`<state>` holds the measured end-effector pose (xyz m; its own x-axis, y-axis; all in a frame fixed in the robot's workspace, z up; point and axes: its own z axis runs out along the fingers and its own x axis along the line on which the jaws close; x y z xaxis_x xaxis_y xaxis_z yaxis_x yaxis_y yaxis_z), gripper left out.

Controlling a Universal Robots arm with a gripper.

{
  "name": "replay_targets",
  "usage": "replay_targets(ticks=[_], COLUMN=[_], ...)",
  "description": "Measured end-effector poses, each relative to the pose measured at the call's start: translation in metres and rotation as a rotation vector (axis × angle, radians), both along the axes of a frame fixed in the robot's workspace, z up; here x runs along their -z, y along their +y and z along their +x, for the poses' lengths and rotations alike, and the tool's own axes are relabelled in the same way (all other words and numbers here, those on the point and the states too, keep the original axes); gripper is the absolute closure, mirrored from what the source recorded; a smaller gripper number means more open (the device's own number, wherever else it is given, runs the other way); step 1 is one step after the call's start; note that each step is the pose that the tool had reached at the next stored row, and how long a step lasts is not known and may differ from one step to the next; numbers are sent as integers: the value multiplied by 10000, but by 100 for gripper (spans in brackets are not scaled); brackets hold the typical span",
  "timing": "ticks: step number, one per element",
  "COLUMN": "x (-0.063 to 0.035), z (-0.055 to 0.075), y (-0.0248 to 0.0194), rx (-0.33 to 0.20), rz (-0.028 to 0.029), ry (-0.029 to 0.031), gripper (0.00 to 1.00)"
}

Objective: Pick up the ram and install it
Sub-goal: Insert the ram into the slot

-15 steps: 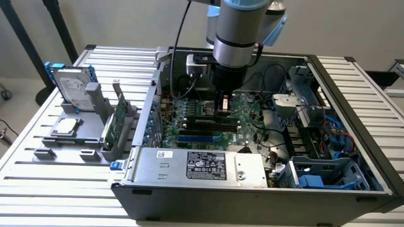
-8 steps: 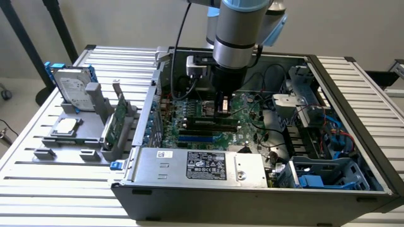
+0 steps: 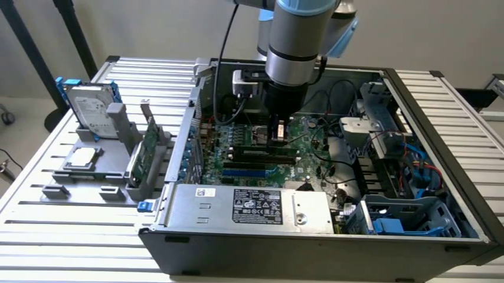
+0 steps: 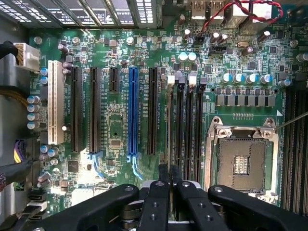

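Found the tool [image 4: 169, 176] clenched, fingertips pressed together on the thin top edge of the ram [image 4: 169, 126], gripping near the middle, judging from an edge-on look. Saw the stick standing upright along the first of the black memory slots [image 4: 186, 126], just beside the three bare ones, between a long black card slot [image 4: 152, 110] and the processor socket [image 4: 240, 163]. Could not tell whether fully seated or merely resting in the slot mouth.

Judged the step in hand to be the install, with pick-up done. Reckoned the next move to call for a straight, even push down, stick kept square to the slot, end clips [image 4: 171, 80] free to snap home. Noted the socket lying open and unfilled.

Further out, saw the open computer case [image 3: 445, 112] holding the motherboard [image 3: 303, 141], a grey power supply [image 3: 252, 206], cable bundles and a blue-and-grey drive cage [image 3: 409, 217]. Beyond the case, toward the exterior view's left, spotted a grey holder [image 3: 94, 177] on the slatted worktop [image 3: 55, 236], carrying a hard drive [image 3: 85, 106] on edge, a broader green card [image 3: 141, 156] and a small silvery square part [image 3: 82, 158].
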<state>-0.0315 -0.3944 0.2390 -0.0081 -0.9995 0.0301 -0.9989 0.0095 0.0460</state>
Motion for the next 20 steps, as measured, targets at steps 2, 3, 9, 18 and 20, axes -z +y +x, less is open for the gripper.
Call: replay_targets(ticks=[2,3,9,18,20], x=[4,7,20,35,39], z=[0,0,-1,-15,-15], y=[2,4,14,16,17], rx=[0,1,1,45,63], rz=[-9,-12,-26,-27,-27], ry=[-8,-12,-34,-64,-69], gripper=[87,87,87,87,87])
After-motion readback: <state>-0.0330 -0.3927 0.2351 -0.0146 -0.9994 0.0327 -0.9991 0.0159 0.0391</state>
